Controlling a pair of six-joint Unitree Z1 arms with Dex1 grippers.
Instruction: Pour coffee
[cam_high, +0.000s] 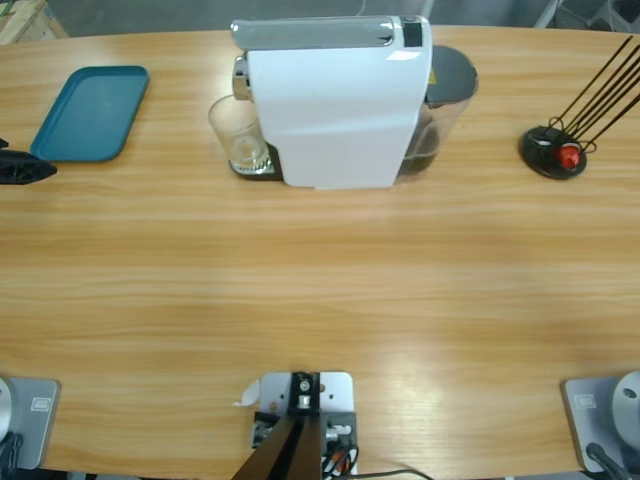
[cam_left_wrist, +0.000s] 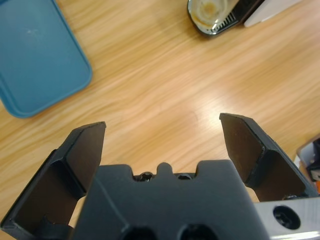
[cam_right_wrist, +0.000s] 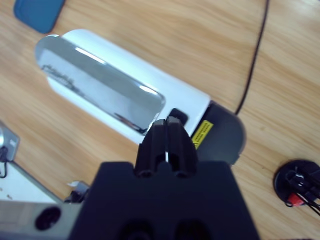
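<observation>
Wooden tabletop (cam_high: 320, 290) is carrying a white machine (cam_high: 335, 105), and under its spout a glass tumbler (cam_high: 238, 135) is sitting with only a thin brownish film of coffee (cam_left_wrist: 207, 10) showing. Left gripper (cam_left_wrist: 162, 135) is hanging wide open and empty above bare wood near a blue tray (cam_left_wrist: 35, 55); right gripper (cam_right_wrist: 167, 135) is pinched together, holding nothing, above the machine. Grabbing the tumbler crookedly could be tipping it. How much liquid it holds is hard to judge.

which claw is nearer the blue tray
Left. The left claw hangs open over bare table right beside the blue tray. The right claw is shut above the white coffee machine, the tray far off.
</observation>
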